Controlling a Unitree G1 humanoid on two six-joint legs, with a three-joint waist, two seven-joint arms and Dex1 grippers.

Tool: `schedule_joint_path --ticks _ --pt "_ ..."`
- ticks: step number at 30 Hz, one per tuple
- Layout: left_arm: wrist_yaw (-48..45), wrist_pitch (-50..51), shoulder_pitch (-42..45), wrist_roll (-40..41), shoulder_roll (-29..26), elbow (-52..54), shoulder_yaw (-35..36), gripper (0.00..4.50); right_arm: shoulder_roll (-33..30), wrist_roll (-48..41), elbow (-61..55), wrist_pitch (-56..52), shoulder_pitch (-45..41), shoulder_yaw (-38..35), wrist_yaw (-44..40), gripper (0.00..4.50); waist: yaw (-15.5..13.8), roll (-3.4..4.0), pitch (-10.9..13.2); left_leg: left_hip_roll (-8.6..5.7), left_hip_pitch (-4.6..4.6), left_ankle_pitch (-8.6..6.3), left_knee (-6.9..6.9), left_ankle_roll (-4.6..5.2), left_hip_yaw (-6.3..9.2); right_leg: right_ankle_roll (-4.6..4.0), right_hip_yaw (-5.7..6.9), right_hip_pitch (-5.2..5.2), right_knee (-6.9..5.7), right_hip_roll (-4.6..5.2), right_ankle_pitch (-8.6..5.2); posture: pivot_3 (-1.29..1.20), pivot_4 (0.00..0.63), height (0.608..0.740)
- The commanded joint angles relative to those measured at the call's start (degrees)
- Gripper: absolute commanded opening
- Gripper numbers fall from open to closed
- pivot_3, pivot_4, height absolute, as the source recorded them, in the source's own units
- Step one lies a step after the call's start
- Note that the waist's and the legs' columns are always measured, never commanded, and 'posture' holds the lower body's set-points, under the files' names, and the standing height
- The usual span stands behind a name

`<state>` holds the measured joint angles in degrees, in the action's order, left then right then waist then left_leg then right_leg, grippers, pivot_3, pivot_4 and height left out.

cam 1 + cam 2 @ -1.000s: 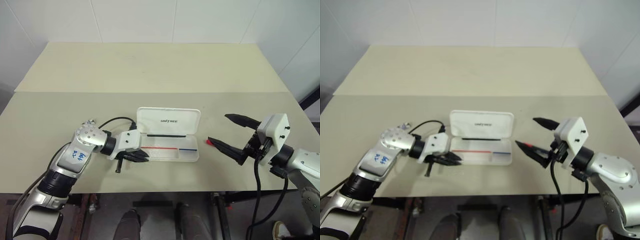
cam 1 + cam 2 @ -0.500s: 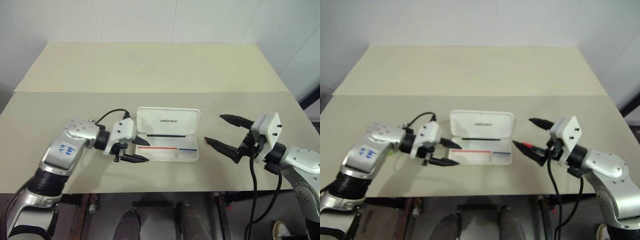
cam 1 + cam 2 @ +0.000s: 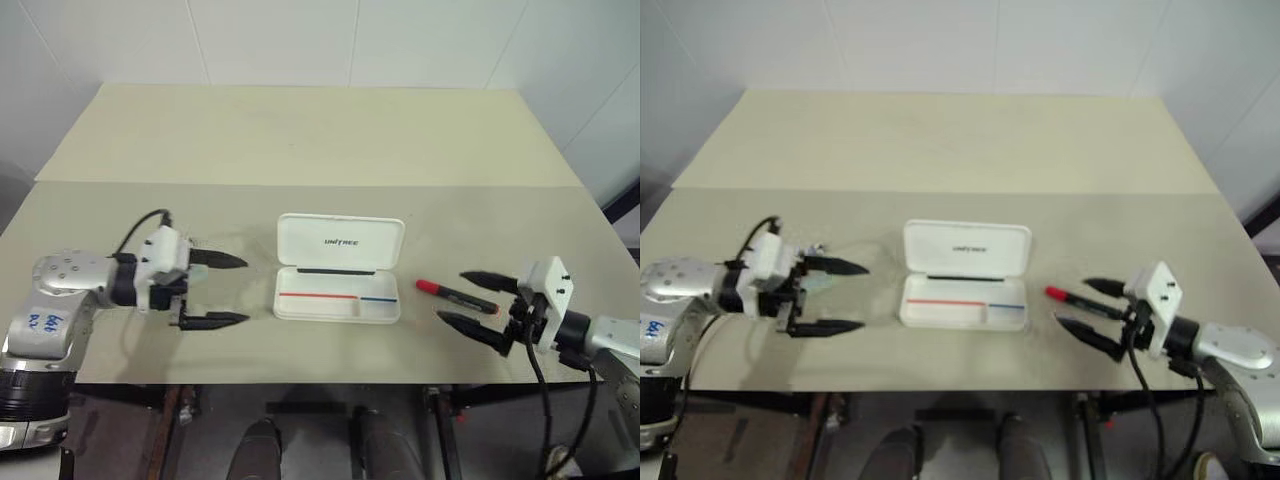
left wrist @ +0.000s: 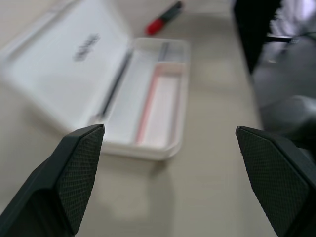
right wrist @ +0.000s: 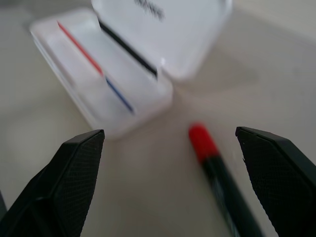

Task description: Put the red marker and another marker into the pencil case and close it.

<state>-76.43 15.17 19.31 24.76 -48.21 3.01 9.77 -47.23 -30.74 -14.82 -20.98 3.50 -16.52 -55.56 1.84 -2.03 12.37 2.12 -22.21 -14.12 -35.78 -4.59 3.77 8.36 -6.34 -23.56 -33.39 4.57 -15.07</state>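
Observation:
The pencil case (image 3: 340,243) lies open in the middle of the table, its lid folded back and a red and a blue stripe in its tray (image 3: 336,305). Just right of it on the table lies the red marker (image 3: 456,293), red cap toward the case. My right gripper (image 3: 450,296) stands open low over the table, one finger on each side of that marker, not gripping it. My left gripper (image 3: 246,291) is open and empty, well left of the case. A pale green shape (image 3: 826,284) between its fingers looks like the other marker, lying on the table.
The beige table (image 3: 300,140) stretches far behind the case, with a seam running across it. Its front edge runs close below both grippers. A white tiled wall stands behind the table.
My left gripper has opened wide and drawn back leftward from the case's left end. My right gripper has sunk toward the table and now straddles the red marker.

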Motion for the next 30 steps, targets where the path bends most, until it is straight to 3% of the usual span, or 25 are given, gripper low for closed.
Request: schedule_joint_path --ticks 1,20,24,30 --pt "-1.19 -3.36 0.06 0.53 -1.05 -0.93 1.10 4.47 -1.79 1.29 3.31 3.18 -1.35 -0.82 -3.50 4.50 0.13 0.00 0.00 0.00 -0.01 0.00 -0.02 0.00 0.00 -0.02 0.00 0.01 0.02 0.00 0.02 0.00 0.150 0.740" --pt "-1.91 -4.03 5.31 3.43 -0.94 -3.29 1.61 4.47 -0.82 9.89 29.45 12.87 -15.15 8.02 -13.83 4.50 1.40 0.01 0.01 0.00 0.02 0.00 0.00 0.00 -0.01 0.11 -0.01 -0.01 -0.14 0.00 0.03 0.00 0.150 0.740" --pt "-2.14 -4.15 5.34 3.43 -1.22 -3.59 1.72 4.50 -0.78 10.44 33.38 14.00 -16.47 8.53 -15.00 3.60 1.43 0.02 0.01 0.00 0.04 0.00 -0.01 0.00 -0.01 0.11 -0.01 -0.01 -0.18 -0.01 0.03 0.00 0.150 0.740" --pt "-1.89 -4.91 5.77 3.00 -0.97 -4.28 1.53 4.50 -0.30 10.70 34.85 15.02 -18.30 9.02 -15.40 1.39 1.43 0.01 0.01 0.00 0.05 0.00 0.00 0.00 -0.01 0.11 -0.01 -0.01 -0.20 -0.01 0.02 0.00 0.150 0.740"
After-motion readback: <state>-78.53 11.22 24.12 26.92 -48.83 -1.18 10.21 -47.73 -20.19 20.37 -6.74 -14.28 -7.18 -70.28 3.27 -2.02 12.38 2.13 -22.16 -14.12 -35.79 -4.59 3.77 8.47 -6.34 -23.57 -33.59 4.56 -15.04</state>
